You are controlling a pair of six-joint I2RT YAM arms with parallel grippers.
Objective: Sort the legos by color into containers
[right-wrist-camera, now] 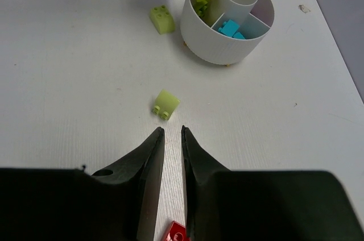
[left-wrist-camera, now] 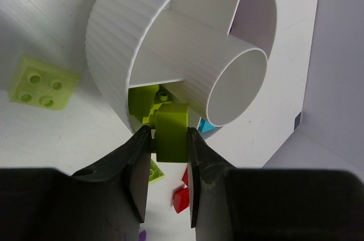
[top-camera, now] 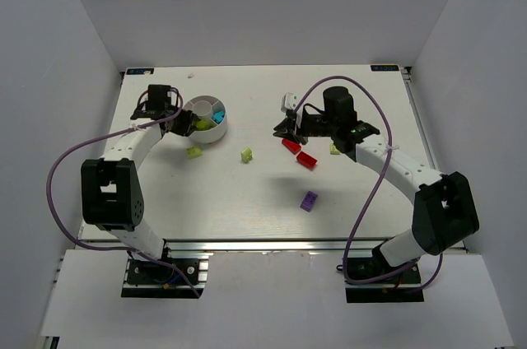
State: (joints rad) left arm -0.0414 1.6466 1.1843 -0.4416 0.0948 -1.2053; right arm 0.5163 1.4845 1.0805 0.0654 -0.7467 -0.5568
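The white round dish (top-camera: 195,106) stands at the back left, with cyan legos (top-camera: 218,116) and lime-green legos (top-camera: 202,125) in separate compartments. My left gripper (top-camera: 179,123) is shut on a lime-green lego (left-wrist-camera: 170,133) and holds it at the dish's rim (left-wrist-camera: 131,36), over the compartment with lime legos (left-wrist-camera: 142,104). My right gripper (top-camera: 284,128) hangs near mid-table with its jaws a narrow gap apart and nothing between them (right-wrist-camera: 172,130). A red lego (right-wrist-camera: 176,232) lies just below it. The dish (right-wrist-camera: 222,50) lies ahead of it.
Loose on the table are lime legos (top-camera: 194,151) (top-camera: 246,155) (top-camera: 335,149), two red legos (top-camera: 291,145) (top-camera: 306,160) and a purple lego (top-camera: 309,201). White walls enclose the table on three sides.
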